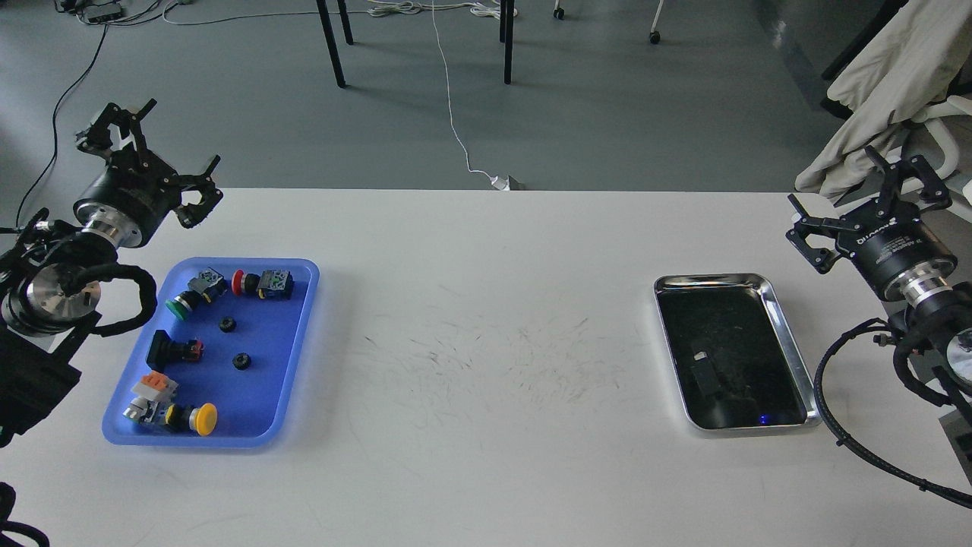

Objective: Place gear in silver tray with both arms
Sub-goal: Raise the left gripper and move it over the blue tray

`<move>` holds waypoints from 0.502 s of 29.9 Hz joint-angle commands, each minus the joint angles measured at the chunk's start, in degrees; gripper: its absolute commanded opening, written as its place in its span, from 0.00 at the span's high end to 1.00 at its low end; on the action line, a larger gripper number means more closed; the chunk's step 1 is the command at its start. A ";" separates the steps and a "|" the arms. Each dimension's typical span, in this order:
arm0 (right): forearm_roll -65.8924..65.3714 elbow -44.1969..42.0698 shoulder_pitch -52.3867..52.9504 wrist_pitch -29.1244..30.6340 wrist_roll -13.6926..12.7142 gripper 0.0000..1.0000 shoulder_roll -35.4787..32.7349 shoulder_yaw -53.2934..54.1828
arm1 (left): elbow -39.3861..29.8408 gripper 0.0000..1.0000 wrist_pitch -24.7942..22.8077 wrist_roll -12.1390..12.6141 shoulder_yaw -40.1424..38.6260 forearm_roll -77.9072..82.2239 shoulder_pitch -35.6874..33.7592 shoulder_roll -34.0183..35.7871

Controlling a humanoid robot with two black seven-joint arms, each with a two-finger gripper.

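L arm: raised at table's left edge, left gripper (148,156) spread wide, empty, above/behind blue tray (300,319) | R arm: raised at right edge, right gripper (866,201) spread, empty | gears (227,324) (241,361) in blue tray | silver tray (782,319) on table (486,304) right side, near R arm

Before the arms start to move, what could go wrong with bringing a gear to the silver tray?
1. The two small black gears lie among bulky push-button switches in the blue plastic tray; the open left gripper may bump or grab a switch instead.
2. The shiny rectangular steel tray sits far across the white table, near the open right gripper, so a handover is likely, and a small gear could slip.
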 commanded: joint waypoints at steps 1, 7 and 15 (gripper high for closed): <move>0.00 0.11 -0.01 0.03 -0.07 0.01 -0.09 -0.04 | -0.05 0.01 0.12 -0.72 -0.16 0.30 -0.08 0.81; 0.18 0.11 -0.01 0.03 0.10 0.01 0.18 0.49 | -0.58 0.01 0.73 -1.42 -0.07 0.30 -0.08 2.83; 0.18 0.19 -0.01 1.70 0.10 0.01 0.09 0.22 | -0.85 0.01 -6.30 -0.90 0.54 1.17 1.15 6.35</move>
